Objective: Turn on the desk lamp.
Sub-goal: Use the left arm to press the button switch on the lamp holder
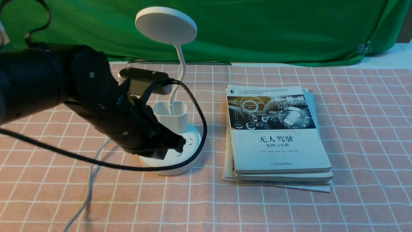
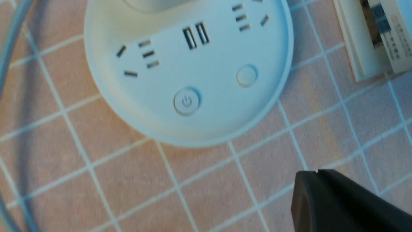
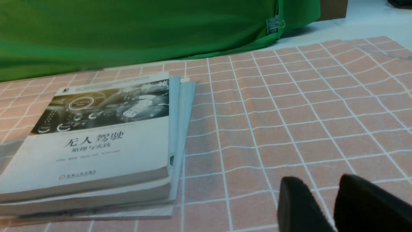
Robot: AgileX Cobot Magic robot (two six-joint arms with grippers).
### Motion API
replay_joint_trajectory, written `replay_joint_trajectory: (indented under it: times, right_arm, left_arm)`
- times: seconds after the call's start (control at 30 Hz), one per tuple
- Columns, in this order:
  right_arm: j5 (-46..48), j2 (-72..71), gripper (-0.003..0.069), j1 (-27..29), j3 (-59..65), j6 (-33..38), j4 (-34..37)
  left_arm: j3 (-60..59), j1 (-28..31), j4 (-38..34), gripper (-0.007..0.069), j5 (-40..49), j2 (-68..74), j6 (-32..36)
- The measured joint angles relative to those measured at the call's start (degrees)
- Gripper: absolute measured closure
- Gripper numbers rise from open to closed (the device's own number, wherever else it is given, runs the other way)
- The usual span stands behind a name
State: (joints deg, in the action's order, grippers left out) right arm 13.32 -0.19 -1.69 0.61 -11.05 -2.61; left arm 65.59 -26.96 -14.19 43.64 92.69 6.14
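Observation:
The white desk lamp stands left of centre: flat round head (image 1: 165, 25), thin bent neck, small cup holder (image 1: 170, 117), round base (image 1: 191, 154). In the left wrist view the base (image 2: 193, 64) shows sockets, a power button (image 2: 186, 101) and a plain second button (image 2: 246, 75). My left gripper (image 1: 179, 143) is shut and empty, its tip over the front left of the base; in its wrist view (image 2: 317, 171) the tip lies off the base, nearer the plain button. My right gripper (image 3: 322, 185) is slightly open and empty over the cloth, out of the front view.
A stack of books (image 1: 276, 135) lies right of the lamp, also in the right wrist view (image 3: 96, 138). The lamp's grey cord (image 1: 91, 170) runs toward the front left. My arm's black cable (image 1: 201, 122) loops around the base. A green backdrop (image 1: 257, 29) hangs behind.

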Motion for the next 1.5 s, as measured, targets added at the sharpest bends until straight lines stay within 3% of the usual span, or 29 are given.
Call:
replay_joint_trajectory:
  times: [0.57,1.5]
  right_arm:
    - [0.0,0.0,0.0418,0.0,0.0,0.0,0.0]
    - [0.0,0.0,0.0418,0.0,0.0,0.0,0.0]
  left_arm:
    - [4.5,-0.1,1.9,0.0603,-7.2,13.1,1.9]
    - [5.2,-2.0,5.0,0.0603,-8.9,15.2,2.2]
